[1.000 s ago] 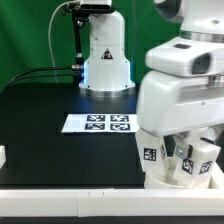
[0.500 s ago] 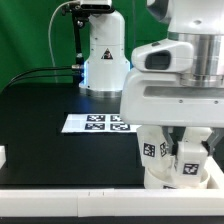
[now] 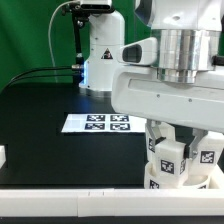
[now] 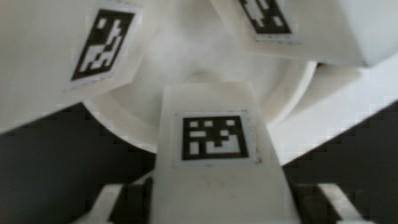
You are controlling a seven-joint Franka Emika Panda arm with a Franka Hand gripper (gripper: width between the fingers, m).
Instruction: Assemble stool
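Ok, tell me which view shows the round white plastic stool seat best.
The wrist view: the round white plastic stool seat fills it from close up, with tagged white legs against it. In the exterior view the arm hides most of the seat; only the tagged legs and a strip of its rim show.

Smooth white plastic stool (image 3: 178, 160) on a matt black table (image 3: 50, 110).

Open table on the exterior view's left, crowding on its right

I see bare black table (image 3: 40, 120) around the marker board (image 3: 98, 123), with the border rail (image 3: 70, 190) along the near edge. The arm's big white body (image 3: 170, 85) hangs over the stool (image 3: 180, 160), whose tagged legs (image 4: 214, 140) stand close together, leaving narrow gaps.
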